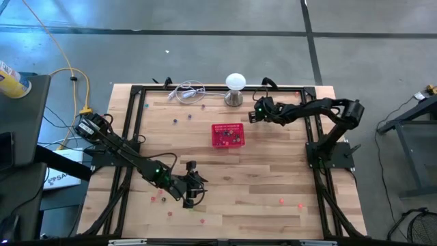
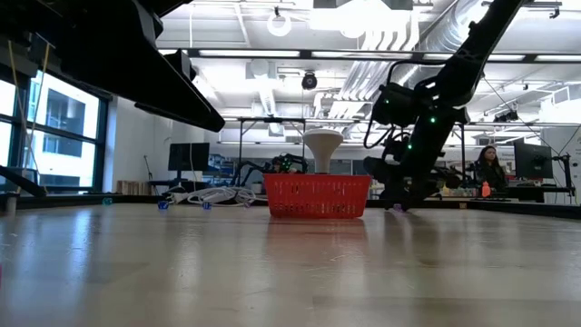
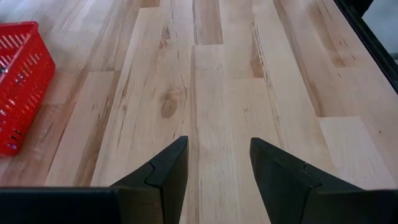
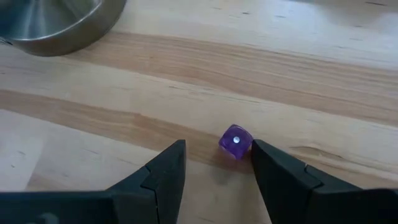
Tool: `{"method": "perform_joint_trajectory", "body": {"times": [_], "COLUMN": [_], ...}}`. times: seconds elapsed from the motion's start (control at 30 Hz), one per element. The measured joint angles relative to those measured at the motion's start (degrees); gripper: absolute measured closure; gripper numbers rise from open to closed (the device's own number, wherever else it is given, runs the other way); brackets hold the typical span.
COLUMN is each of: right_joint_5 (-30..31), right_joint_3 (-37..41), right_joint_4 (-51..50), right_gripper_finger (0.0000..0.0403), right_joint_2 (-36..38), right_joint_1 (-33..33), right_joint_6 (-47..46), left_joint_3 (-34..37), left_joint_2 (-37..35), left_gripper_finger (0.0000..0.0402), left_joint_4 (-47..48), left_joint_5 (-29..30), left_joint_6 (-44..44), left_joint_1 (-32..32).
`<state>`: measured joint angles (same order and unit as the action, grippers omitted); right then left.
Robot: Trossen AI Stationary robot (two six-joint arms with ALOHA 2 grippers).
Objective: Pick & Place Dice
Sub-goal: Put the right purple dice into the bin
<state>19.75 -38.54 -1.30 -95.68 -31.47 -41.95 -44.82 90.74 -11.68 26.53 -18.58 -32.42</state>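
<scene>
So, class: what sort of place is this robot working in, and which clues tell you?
Probably a robotics lab or workshop: exposed ceiling ducts, a person at desk monitors behind the wooden table, and a concrete floor.

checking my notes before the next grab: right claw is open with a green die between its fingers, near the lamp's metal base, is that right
Not quite: the die is purple, not green, as the right wrist view shows. The rest holds: the right claw is open, the die lies on the table between its fingers, close to one of them, and the lamp's metal base is nearby.
</scene>
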Motion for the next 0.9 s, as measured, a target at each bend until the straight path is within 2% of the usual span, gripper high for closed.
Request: {"method": "perform_joint_trajectory", "body": {"times": [0.17,0.57,0.9], "right_joint_5": [0.77,2.66,2.5], "right_joint_3": [0.0,0.13,0.11], "right_joint_4": [0.04,1.02,1.01], "right_gripper_finger": [0.0236,0.0312,0.0338], "right_joint_2": [-0.07,-0.22,-0.22], "right_joint_1": [-0.16,-0.26,-0.22], "right_joint_6": [0.1,0.15,1.57], "left_joint_3": [0.0,0.0,0.0], "left_joint_2": [0.0,0.0,0.0], "left_gripper_finger": [0.0237,0.0237,0.0237], "left_joint_4": [0.04,0.06,0.1], "left_joint_5": [0.02,0.02,0.02], "left_joint_6": [-0.99,-0.99,-1.28], "left_joint_1": [0.0,0.0,0.0]}}
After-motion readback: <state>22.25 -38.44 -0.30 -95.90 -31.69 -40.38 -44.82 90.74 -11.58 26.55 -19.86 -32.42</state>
